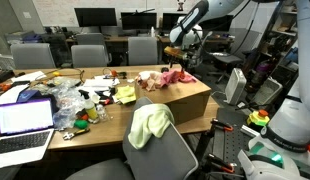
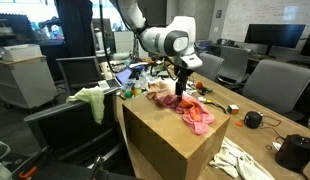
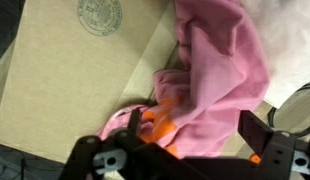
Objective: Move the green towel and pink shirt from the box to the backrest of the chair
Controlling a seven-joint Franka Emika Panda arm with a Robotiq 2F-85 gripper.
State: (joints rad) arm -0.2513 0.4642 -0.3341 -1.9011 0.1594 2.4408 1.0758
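The pink shirt (image 1: 175,76) lies crumpled on top of the cardboard box (image 1: 190,103), with some orange fabric in it. It shows in both exterior views (image 2: 192,110) and covers part of the wrist view (image 3: 210,65). My gripper (image 3: 195,128) is open just above the shirt, one finger on each side of a fold. It points straight down over the box (image 2: 165,140) in both exterior views (image 2: 180,88) (image 1: 178,62). The green towel (image 1: 150,123) hangs over the backrest of the grey chair (image 1: 165,155) in front of the table, also seen in an exterior view (image 2: 92,98).
An open laptop (image 1: 23,125) and a pile of clutter (image 1: 75,100) lie on the table beside the box. A white cloth (image 2: 240,160) and a small black object (image 2: 253,119) lie on the table beyond the box. Office chairs (image 1: 90,55) stand behind.
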